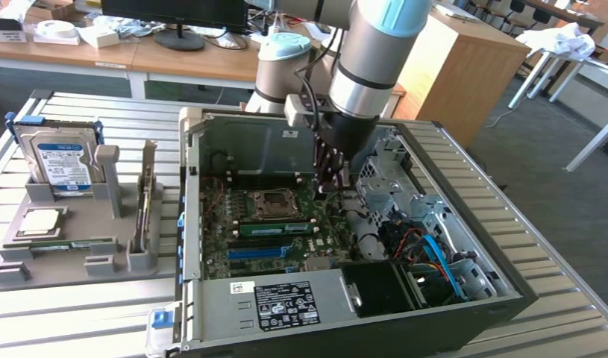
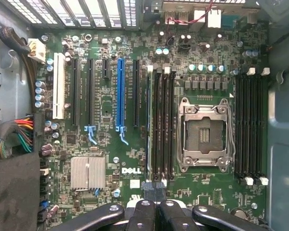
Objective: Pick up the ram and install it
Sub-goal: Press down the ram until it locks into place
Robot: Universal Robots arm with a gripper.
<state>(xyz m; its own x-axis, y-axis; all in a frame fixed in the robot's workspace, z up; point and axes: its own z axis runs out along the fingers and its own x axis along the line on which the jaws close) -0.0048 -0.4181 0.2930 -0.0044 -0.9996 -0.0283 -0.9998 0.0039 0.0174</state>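
Pincer [image 2: 152,187] shut over motherboard [image 2: 106,103]; ram [image 2: 149,120] edge-on in memory slot.

The one word that reads clearly is the white brand name DELL [image 2: 134,171], printed on the green motherboard [image 2: 207,195] beside the finned silver heatsink [image 2: 87,172]. A small white sticker [image 2: 135,183] just under it carries print too fine to read. In the exterior view a white label [image 1: 286,304] with rows of small marks sits on the silver power supply [image 1: 219,313], and the hard drive [image 1: 47,136] wears a blue-and-white label [image 1: 63,165]; neither can be read.
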